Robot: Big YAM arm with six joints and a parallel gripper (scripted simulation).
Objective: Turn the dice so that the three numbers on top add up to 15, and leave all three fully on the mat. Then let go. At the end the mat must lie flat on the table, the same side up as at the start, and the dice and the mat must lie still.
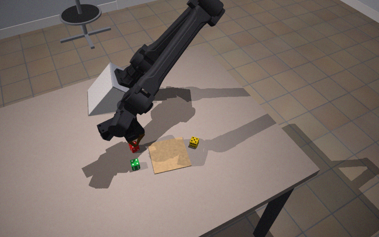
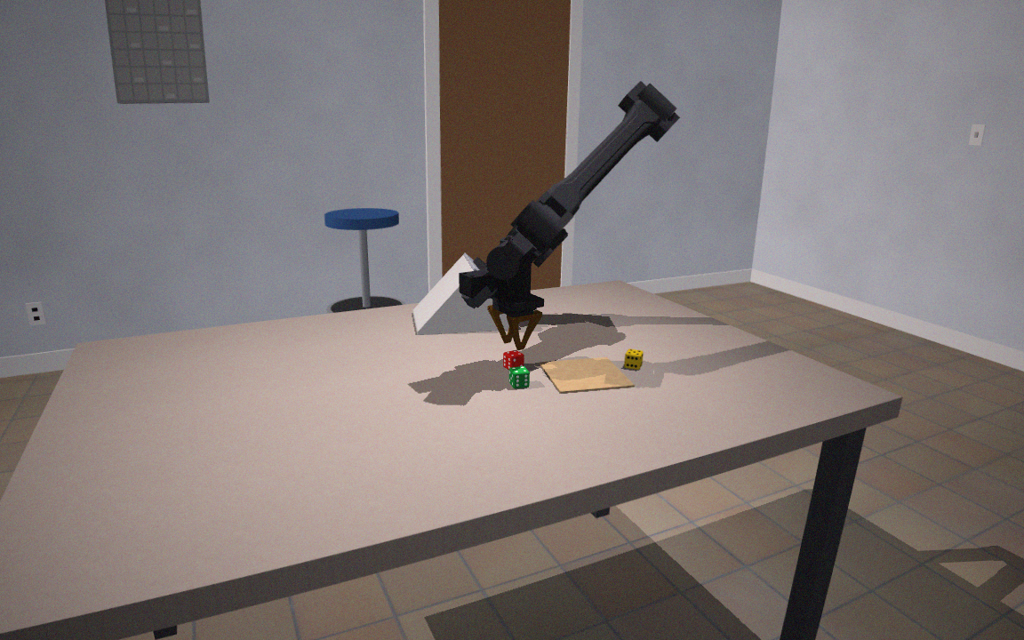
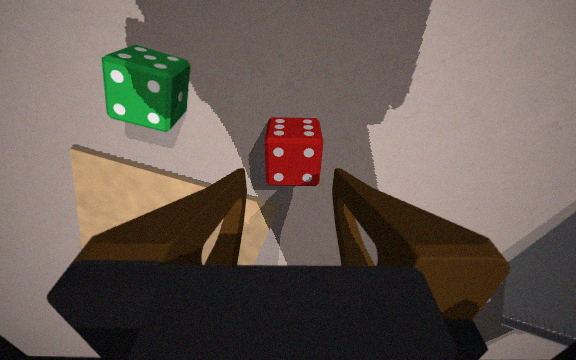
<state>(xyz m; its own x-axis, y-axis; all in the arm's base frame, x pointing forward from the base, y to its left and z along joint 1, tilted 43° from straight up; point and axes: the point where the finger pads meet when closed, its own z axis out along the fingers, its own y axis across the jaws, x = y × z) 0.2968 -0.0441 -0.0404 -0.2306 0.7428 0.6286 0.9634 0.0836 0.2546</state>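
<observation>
A: Where are the dice?
B: On the smooth desk [image 1: 52, 191] [image 2: 261, 445] [image 3: 493, 90], beside the square, mottled tan mat [image 1: 170, 157] [image 2: 588, 375] [image 3: 118, 185]: yellow die [image 1: 194, 142] [image 2: 633, 359], five uppermost, on the side toward the exterior view's right-hand desk corner; green die [image 1: 135, 164] [image 2: 519, 378] [image 3: 145, 90], four uppermost, and red die [image 1: 134, 147] [image 2: 513, 359] [image 3: 294, 152], apparently four, toward its left edge.
A: The gripper [image 1: 136, 144] [image 2: 513, 345] [image 3: 289, 179]?
B: Fingers spread partway above the red die, gripping nothing.

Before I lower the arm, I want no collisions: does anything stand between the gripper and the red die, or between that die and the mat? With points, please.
Nothing visible blocks the gripper [image 2: 513, 345] [image 3: 289, 179] from the red die [image 1: 134, 147] [image 2: 512, 360] [image 3: 294, 152], or that die from the mat [image 1: 170, 156] [image 2: 588, 375] [image 3: 118, 195].
</observation>
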